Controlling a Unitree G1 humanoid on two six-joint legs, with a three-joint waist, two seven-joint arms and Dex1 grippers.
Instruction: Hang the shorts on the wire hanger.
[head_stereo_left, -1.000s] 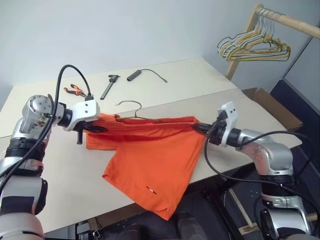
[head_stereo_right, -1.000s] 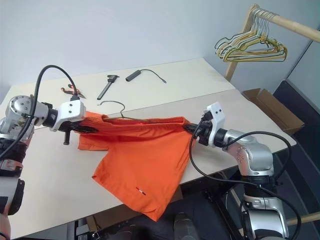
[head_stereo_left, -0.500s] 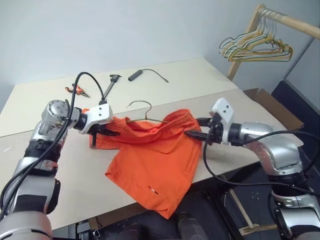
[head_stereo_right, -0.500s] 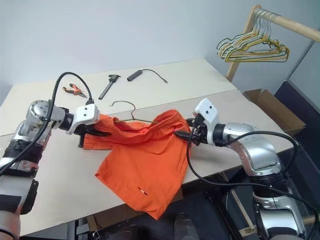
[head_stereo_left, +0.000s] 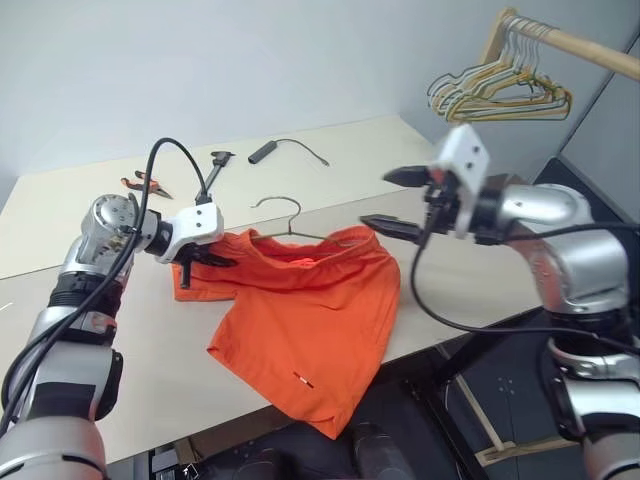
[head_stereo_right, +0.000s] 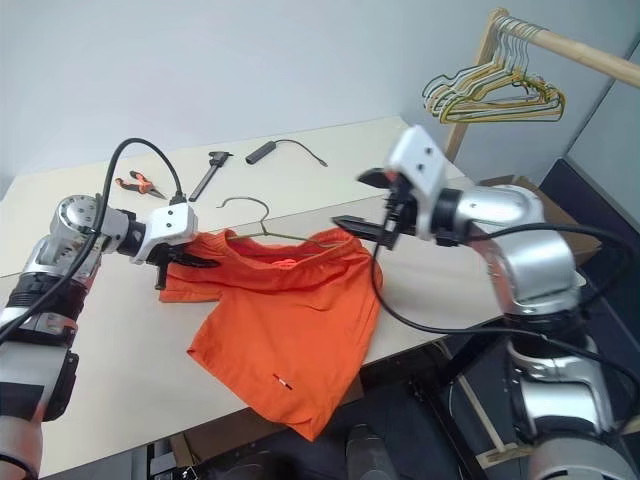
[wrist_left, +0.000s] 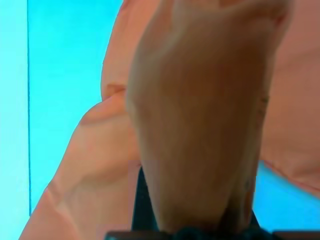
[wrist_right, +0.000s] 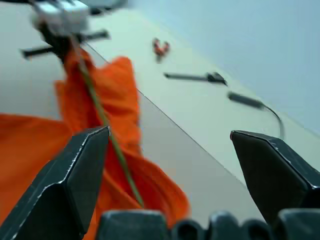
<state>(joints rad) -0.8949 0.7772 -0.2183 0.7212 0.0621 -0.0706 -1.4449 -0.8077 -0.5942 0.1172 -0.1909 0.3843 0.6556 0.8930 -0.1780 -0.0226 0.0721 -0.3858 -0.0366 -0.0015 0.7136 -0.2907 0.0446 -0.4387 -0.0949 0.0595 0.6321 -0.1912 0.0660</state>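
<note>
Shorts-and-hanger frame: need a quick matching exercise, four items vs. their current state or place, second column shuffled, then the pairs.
Items:
1. shorts
2. wire hanger
3. left gripper
4. right gripper

States:
A. open, raised above the table
B. shut on the waistband
C. hook pokes out past the waistband
D. spread on the table, one leg over the front edge

Pairs: 1-D, 2-C, 3-B, 4-A

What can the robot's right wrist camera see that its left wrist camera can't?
Right wrist view: the open right gripper, the wire hanger running through the shorts, the left gripper, and pliers and other tools on the table. Left wrist view: a close-up of orange fabric bunched between the left gripper's fingers. Both share the shorts and the table.
</note>
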